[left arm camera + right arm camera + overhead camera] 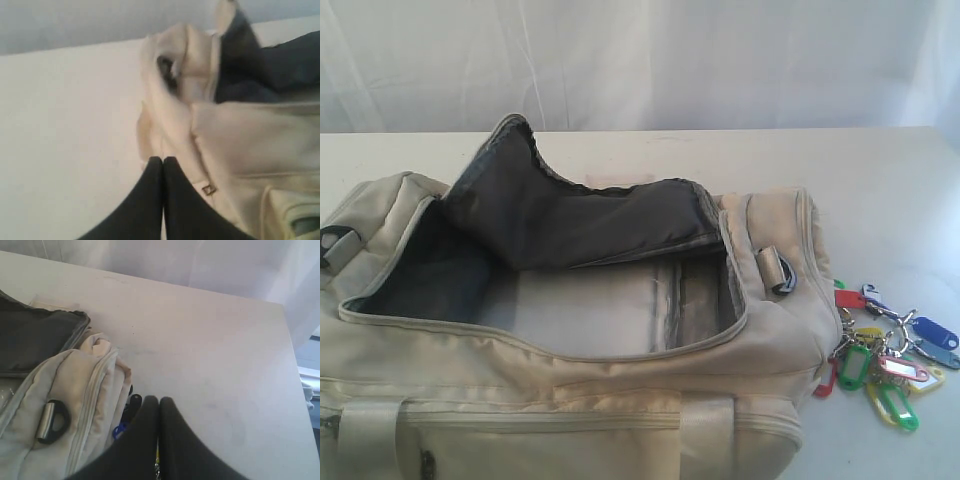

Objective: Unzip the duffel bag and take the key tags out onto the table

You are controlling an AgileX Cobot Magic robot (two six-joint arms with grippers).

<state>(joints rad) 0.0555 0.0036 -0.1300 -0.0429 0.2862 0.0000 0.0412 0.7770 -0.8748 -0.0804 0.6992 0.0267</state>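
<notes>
The right end effector (159,401) is closed, its two dark fingers pressed tip to tip with nothing showing between them. It hangs over the bare desk (880,200) just off the end of the duffel bag (570,400). From its wrist camera only scraps of the key tags (885,355) show, a blue one and a dark one squeezed between the fingers and the bag's end wall. The rest is hidden behind the fingers.

The left end effector (163,161) is nearly closed, most likely on something thin. It sits close to the bag's other end, over cream fabric and a stretch of bare desk. Neither arm shows in the exterior view.

The bunch lies on the desk at the bag's right end. A red tag is touching or almost touching the bag's corner, and the others fan away from it. The metal rings sit on the far side of the cluster, with the green, yellow, red and blue tags splayed out from them toward the near edge. I'd put its long axis as slanting from the bag's end out toward the near right. The right arm is plainly the nearer one; the left has the whole bag between it and the tags.

The bag's long axis runs left to right. It is unzipped, with the flap (570,215) thrown back so the dark lining faces up. To my eye the job looks finished.
</notes>
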